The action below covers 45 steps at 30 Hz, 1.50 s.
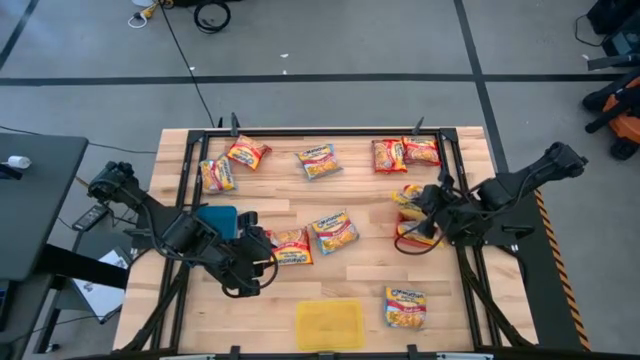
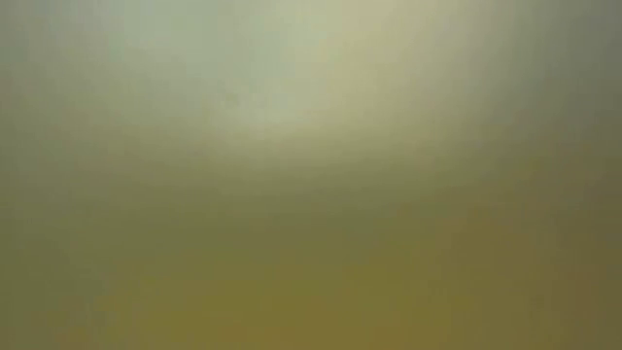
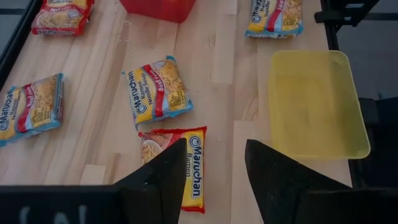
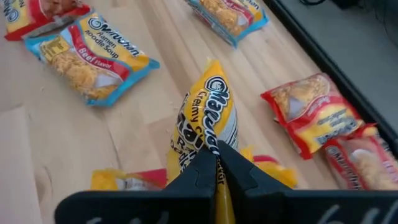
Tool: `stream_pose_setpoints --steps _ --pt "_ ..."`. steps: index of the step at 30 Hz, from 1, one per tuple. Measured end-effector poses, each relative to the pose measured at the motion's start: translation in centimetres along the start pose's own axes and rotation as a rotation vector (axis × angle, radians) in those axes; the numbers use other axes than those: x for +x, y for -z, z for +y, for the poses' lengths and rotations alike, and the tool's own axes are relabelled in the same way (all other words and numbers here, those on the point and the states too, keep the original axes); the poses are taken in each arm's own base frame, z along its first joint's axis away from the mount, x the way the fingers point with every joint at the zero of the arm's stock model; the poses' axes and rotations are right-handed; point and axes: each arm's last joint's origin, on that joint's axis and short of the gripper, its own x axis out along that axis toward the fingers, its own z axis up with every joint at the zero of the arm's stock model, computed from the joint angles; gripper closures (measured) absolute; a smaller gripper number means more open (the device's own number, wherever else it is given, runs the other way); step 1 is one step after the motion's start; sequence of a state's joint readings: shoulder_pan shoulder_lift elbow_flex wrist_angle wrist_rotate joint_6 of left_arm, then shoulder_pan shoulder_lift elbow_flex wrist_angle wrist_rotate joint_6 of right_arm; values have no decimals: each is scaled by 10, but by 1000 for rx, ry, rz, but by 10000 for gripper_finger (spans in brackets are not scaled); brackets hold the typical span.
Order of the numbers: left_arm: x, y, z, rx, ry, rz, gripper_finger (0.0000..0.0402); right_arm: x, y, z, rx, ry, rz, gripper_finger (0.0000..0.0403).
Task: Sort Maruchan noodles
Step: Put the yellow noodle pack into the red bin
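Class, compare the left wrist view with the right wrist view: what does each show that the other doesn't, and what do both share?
Left wrist only: a flat square yellow plastic tray, a red tray's edge, and the open left gripper above a red-edged packet. Right wrist only: the right gripper shut on a yellow Creamy packet, lifted on end. Both: the blue-edged Beef Flavor packet on the wooden table.

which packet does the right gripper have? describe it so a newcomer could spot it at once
Start at the wooden table and go to its right half, where the right gripper is shut on one packet's edge above the red tray. That yellow Creamy Chicken packet stands on end, lifted. Every other packet lies on the wood or in the red tray, and the nearest ones on the wood are red or blue-edged.
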<state>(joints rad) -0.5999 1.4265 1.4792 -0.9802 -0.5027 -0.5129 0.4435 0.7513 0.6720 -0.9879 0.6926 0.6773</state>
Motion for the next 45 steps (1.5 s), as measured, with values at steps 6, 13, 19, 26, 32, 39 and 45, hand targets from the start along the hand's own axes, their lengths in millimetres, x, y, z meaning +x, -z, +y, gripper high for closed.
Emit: stream_pose_setpoints --steps 6,13,19,26,32,39,45 --pt "0 0 0 0 -2 -1 235 17 16 5 77 4 -9 394" --pt "0 0 0 0 -1 -1 235 19 26 6 57 -79 139 377" --pt "0 0 0 -1 -1 -1 235 19 30 2 88 -48 191 350" --pt "0 0 0 -2 -1 -1 235 19 23 6 122 -35 79 393" --pt "0 0 0 -1 -1 -1 235 15 26 7 209 22 -2 397" --pt "-1 1 -1 4 2 0 235 8 31 15 264 11 -119 399" --pt "-3 3 -5 25 14 -1 235 26 62 19 319 25 -92 400"
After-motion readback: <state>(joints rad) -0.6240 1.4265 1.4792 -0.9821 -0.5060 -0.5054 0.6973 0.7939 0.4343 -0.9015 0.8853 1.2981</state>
